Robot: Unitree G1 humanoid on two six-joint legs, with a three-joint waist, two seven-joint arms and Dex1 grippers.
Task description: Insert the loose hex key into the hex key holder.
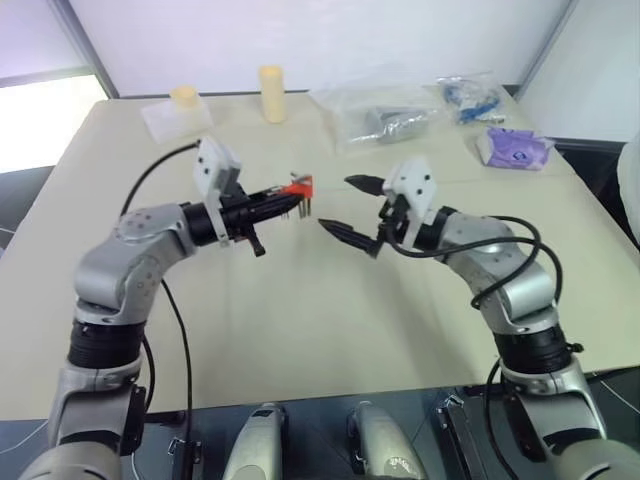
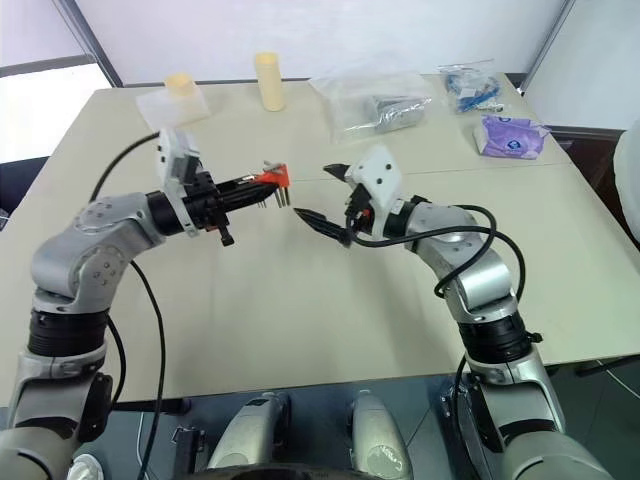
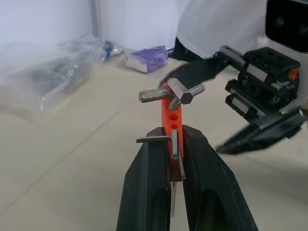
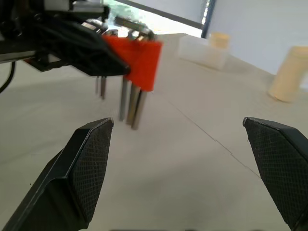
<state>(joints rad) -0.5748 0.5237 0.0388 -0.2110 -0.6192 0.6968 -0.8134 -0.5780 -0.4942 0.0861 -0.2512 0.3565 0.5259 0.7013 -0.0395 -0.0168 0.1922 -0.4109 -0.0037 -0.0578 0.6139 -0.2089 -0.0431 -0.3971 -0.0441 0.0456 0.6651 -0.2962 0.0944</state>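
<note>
Pinching the red-orange plastic hex key holder (image 3: 169, 115) between black ribbed fingers, the left gripper (image 1: 272, 203) held it above the matte beige table (image 1: 300, 320). Grey hexagonal steel keys protruded from it. Nearby, the right gripper (image 1: 350, 208) faced it, textured fingers spread wide and empty.

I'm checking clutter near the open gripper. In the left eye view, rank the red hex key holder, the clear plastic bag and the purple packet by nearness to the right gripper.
From the right gripper:
1. Hex key holder, at its left, in the left gripper.
2. Clear plastic bag, behind it.
3. Purple packet, far right.
</note>
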